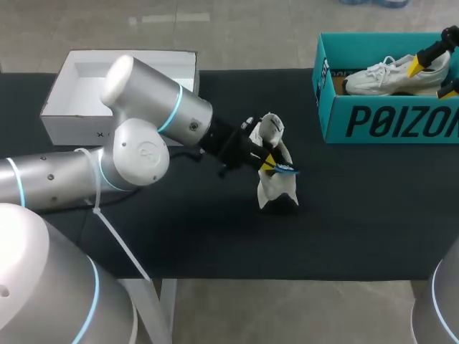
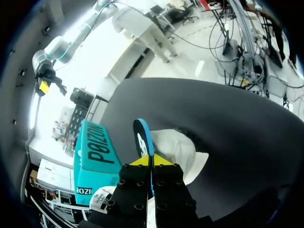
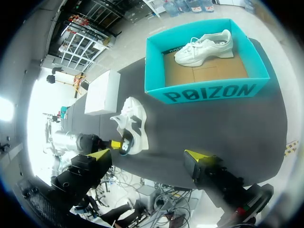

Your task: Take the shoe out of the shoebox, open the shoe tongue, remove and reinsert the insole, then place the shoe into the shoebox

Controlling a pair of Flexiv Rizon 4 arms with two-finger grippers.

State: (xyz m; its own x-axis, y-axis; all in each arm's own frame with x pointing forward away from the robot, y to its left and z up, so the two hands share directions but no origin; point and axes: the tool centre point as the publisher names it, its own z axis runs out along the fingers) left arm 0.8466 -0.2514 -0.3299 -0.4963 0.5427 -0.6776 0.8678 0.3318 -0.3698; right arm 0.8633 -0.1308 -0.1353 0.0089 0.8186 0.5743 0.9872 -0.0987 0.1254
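A white shoe [image 1: 272, 130] stands on the black table [image 1: 358, 215] near its middle, also seen in the right wrist view [image 3: 135, 116]. My left gripper [image 1: 269, 164] is at the shoe's side, shut on a thin dark insole with a blue edge [image 1: 287, 170]. In the left wrist view the insole [image 2: 142, 137] sticks up from between the closed yellow tips of the gripper [image 2: 152, 160], with the shoe [image 2: 178, 147] just ahead. My right gripper [image 1: 434, 77] hangs open over the teal shoebox [image 1: 391, 120], which holds a second white shoe [image 1: 387, 75].
A white open box [image 1: 122, 93] sits at the table's back left [image 3: 102, 92]. The teal shoebox [image 3: 209, 90] stands at the back right corner. Black tabletop lies between the shoe and the front edge.
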